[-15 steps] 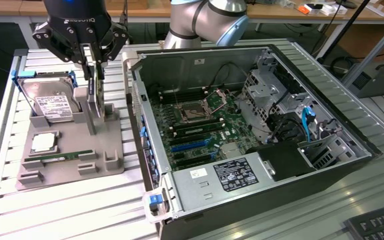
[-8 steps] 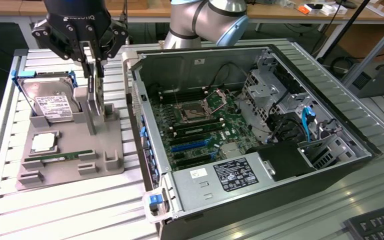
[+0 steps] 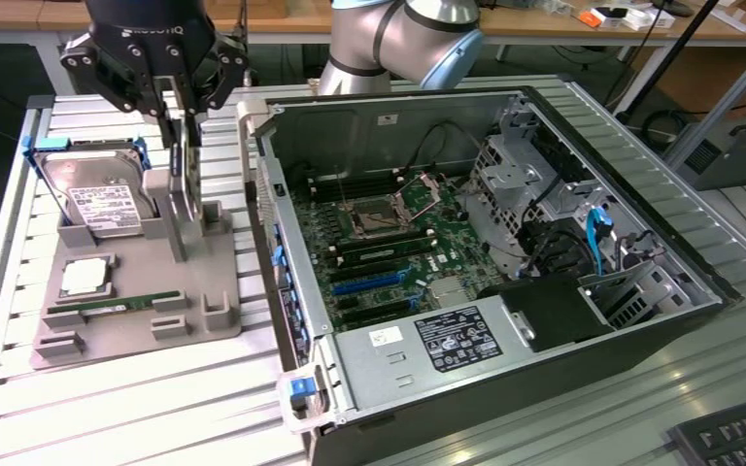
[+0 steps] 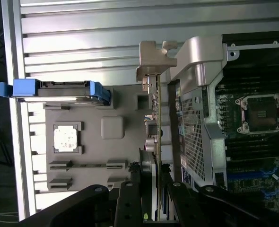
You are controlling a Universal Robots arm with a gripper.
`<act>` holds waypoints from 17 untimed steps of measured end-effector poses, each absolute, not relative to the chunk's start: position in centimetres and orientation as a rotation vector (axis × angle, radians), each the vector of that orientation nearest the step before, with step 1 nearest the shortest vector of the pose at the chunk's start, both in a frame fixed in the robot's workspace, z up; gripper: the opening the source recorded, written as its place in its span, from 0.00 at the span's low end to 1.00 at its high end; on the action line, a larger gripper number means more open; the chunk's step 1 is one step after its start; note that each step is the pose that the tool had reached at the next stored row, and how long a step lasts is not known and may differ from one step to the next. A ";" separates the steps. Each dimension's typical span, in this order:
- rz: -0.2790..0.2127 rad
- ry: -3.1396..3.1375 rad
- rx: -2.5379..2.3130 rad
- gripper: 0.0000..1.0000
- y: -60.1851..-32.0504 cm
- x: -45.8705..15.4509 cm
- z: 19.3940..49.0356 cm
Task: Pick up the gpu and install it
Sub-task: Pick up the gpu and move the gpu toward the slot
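Now clamped narrow on the gpu [image 3: 182, 194] with the hand [image 3: 183, 115], one finger against each face of the card near its upper end. Held upright and edge-on, lower end down among the posts of the grey holder [image 3: 127, 325]. Cannot tell whether seated in its slot or just raised out of it. Placed at the exterior view's left, on the slatted tabletop [image 3: 152, 398], just beside the open case [image 3: 347, 126] and outside it.

Seen from the wrist as a thin slat running out from between the two dark fingers, with a grey metal bracket at the far end, close to the case's perforated wall but apart from it.

Sharing the holder: a hard drive [image 3: 101, 204] in a blue caddy, leaning just beside the gpu; nearer the camera, a square chip [image 3: 84, 277] and a green memory stick [image 3: 114, 308], the chip lying flat, the stick standing on its long edge. Inside the case, a green motherboard [image 3: 387, 243] with its slots bare of any card.
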State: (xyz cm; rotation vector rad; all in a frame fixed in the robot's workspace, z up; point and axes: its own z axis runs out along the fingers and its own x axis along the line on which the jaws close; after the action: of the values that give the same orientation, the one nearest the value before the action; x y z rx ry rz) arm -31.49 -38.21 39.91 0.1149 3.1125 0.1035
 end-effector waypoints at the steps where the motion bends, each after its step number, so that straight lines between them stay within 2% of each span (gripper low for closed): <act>1: 0.105 3.112 0.115 0.27 -38.2 -31.5 39.9; 17: 0.153 3.112 0.116 0.27 -38.2 -31.5 40.5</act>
State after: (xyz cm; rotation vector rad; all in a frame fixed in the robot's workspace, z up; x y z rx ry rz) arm -31.50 -38.24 40.51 0.1155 3.1116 0.1532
